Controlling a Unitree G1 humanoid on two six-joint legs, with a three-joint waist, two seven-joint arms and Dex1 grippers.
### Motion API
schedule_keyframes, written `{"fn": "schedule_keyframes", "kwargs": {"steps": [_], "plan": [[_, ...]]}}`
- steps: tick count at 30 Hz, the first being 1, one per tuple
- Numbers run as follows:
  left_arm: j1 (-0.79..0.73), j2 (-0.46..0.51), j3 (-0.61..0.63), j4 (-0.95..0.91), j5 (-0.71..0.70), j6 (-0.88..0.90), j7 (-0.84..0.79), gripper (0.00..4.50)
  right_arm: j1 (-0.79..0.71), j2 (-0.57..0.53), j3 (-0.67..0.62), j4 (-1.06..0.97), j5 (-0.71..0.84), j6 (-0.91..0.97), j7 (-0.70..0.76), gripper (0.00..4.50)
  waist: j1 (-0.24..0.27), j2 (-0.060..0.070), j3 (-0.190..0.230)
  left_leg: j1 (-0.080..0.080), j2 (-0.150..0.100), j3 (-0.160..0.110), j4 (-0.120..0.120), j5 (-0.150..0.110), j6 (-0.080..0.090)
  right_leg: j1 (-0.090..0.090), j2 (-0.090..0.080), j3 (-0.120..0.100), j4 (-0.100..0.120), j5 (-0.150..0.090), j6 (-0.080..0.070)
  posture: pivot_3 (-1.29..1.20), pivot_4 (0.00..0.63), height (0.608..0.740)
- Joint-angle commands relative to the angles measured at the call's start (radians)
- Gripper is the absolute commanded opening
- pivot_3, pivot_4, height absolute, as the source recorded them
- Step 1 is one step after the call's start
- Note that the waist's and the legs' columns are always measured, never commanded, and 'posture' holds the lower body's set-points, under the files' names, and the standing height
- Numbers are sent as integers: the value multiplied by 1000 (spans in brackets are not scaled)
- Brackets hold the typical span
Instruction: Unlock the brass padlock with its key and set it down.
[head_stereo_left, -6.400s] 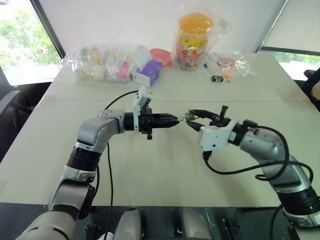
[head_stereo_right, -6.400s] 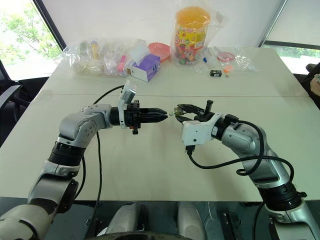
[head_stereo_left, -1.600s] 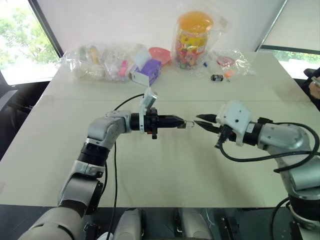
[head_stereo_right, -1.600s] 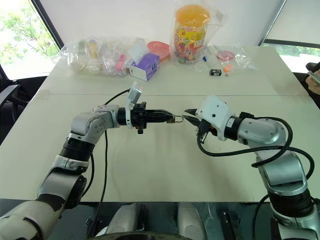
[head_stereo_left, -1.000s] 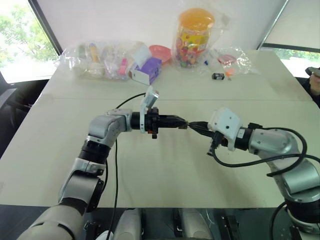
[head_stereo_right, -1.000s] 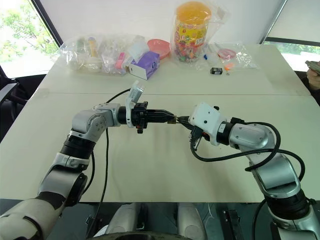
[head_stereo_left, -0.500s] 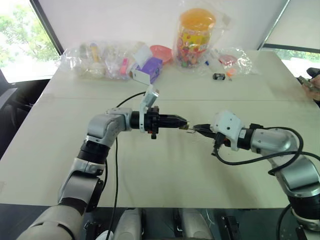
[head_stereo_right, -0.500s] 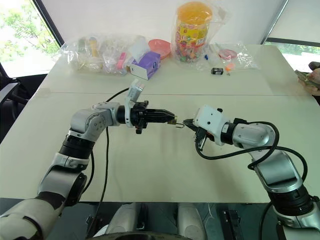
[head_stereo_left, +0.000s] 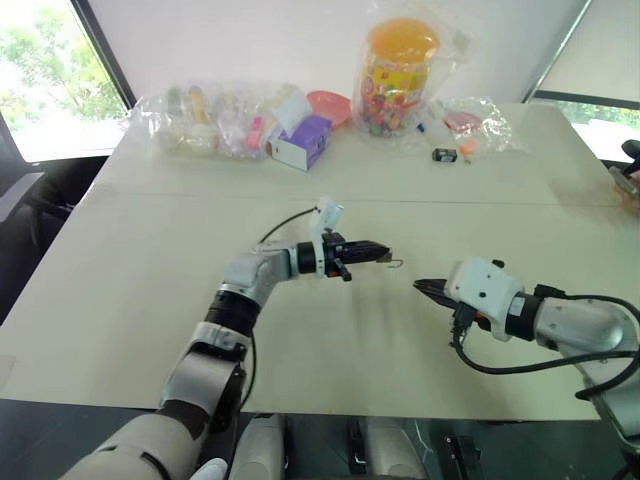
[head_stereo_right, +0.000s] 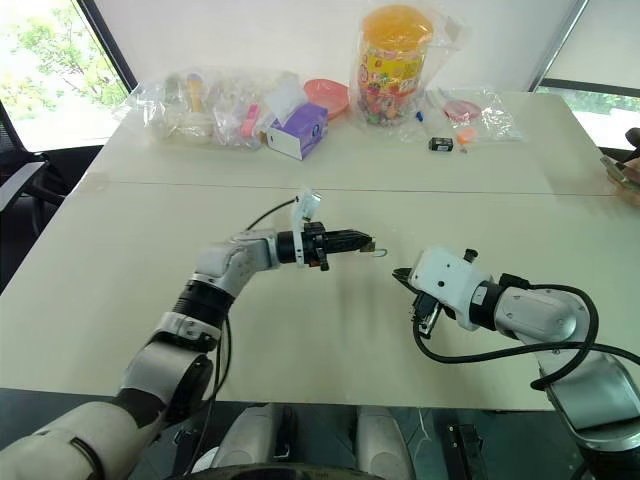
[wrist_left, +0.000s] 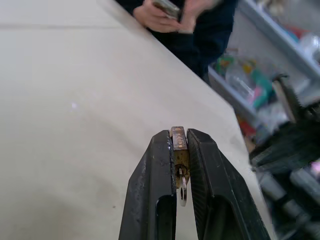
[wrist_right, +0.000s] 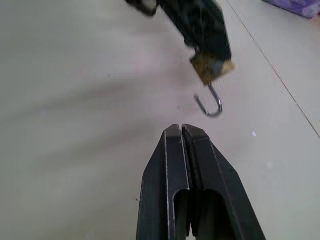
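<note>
While our left claw (head_stereo_left: 384, 254) pinches the brass padlock (wrist_right: 212, 66) between its fingertips above the table (head_stereo_left: 140, 290), the shackle (wrist_right: 210, 105) swings loose like a hook. Our right claw (head_stereo_right: 400, 274) sits clenched on nothing, apart from the padlock and pointing toward it. Bags (head_stereo_left: 215, 120) and a candy jar (head_stereo_left: 395, 70) line the far edge.

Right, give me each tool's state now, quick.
Left tool: shut on the brass padlock, shackle hanging open.
Right tool: shut, nothing visible between its fingers.
</note>
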Motion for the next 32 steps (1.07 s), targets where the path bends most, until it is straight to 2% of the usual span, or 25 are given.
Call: {"fn": "schedule_keyframes", "kwargs": {"steps": [1, 9, 10, 13, 16, 17, 18, 25, 27, 32], "plan": [[-39, -41, 40, 80, -3, -1, 42, 0, -8, 8, -24, -57, 0, 26, -38, 22, 0, 0, 0, 0, 0, 0, 0, 0, 0, 0, 0, 0, 0, 0, 0, 0, 150, 735], [-46, -65, 34, 181, 75, -91, 62, 0, -8, 8, -19, -88, 1, 58, -63, 22, 1, 0, 0, 0, 0, 0, 0, 0, 0, 0, 0, 0, 0, 0, 0, 0, 150, 735], [-43, -63, 33, 180, 82, -98, 63, 918, -8, 9, -19, -90, 1, 60, -65, 0, 1, 0, 0, 0, 0, 0, 0, 0, 0, 0, 0, 0, 0, 0, 0, 0, 150, 735], [-26, -45, 18, 157, 106, -112, 55, 2131, 0, 13, -13, -98, 0, 61, -72, 0, 1, 0, 0, 0, 0, 0, 0, 0, 0, 0, 0, 0, 0, 0, 0, 0, 150, 735], [1, -16, 9, 88, 112, -100, 39, 3586, 13, 9, -11, -96, -6, 54, -73, 0, -1, 0, 0, 1, 0, 0, 0, 0, 0, 1, 0, 0, 0, 0, 0, 0, 150, 735], [10, -8, 7, 65, 113, -97, 36, 4222, 15, 8, -11, -94, -7, 52, -72, 0, -3, 0, -1, 1, 0, 0, 0, 0, 0, 1, 0, 0, 1, 0, 0, 0, 150, 735], [28, 9, -11, 21, 123, -102, 24, 4473, 18, 5, -15, -91, -10, 48, -71, 0, -5, 1, -1, 2, 0, 0, 0, 0, 0, 1, 0, 0, 1, 0, 0, 0, 150, 735], [150, 148, -112, -310, 128, -117, -106, 4473, 43, -41, -63, -59, -23, 19, -39, 0, -4, 1, -1, 1, 1, 0, 0, 0, -1, 1, -1, 1, 2, 0, 0, 0, 150, 735], [179, 200, -130, -416, 120, -114, -139, 4473, 74, -91, -88, -36, -60, -26, -8, 0, 4, 1, -1, 1, 1, 0, 0, 0, -1, 1, -1, 1, 2, 0, 0, 0, 150, 735], [220, 268, -138, -556, 93, -91, -170, 4473, 87, -112, -140, -1, -53, -63, 17, 0, 1, 1, -1, 1, 0, 0, 1, 0, 0, 2, -2, 1, 0, 0, 0, 0, 150, 735]]}}
